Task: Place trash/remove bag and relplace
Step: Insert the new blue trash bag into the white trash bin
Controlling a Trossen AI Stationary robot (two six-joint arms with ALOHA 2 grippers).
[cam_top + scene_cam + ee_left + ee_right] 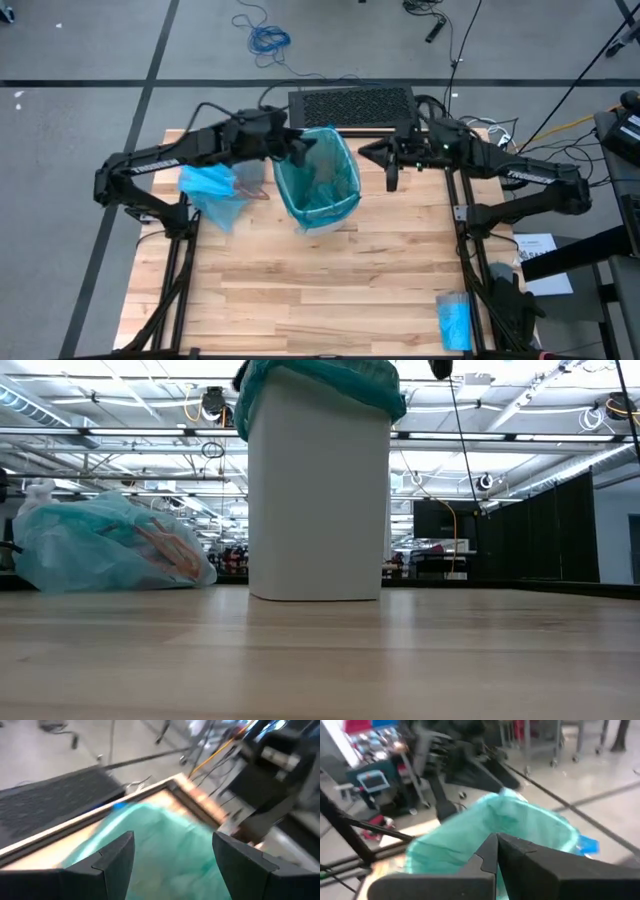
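A white bin (318,490) stands at the table's far middle, lined with a teal-green plastic bag (318,185) folded over its rim. My left gripper (300,150) is open at the bin's far left rim; in the left wrist view (172,865) the teal plastic shows past the gap between its fingers. My right gripper (366,152) hangs shut and empty just right of the bin, pointing at it (496,855). The light blue bag (213,192) lies on the table left of the bin, and trash (165,555) shows faintly through its thin wall.
A small bright-blue roll (453,320) lies at the near right corner. A black mat (350,105) sits beyond the table's far edge, behind the bin. The near half of the wooden table (320,290) is bare boards.
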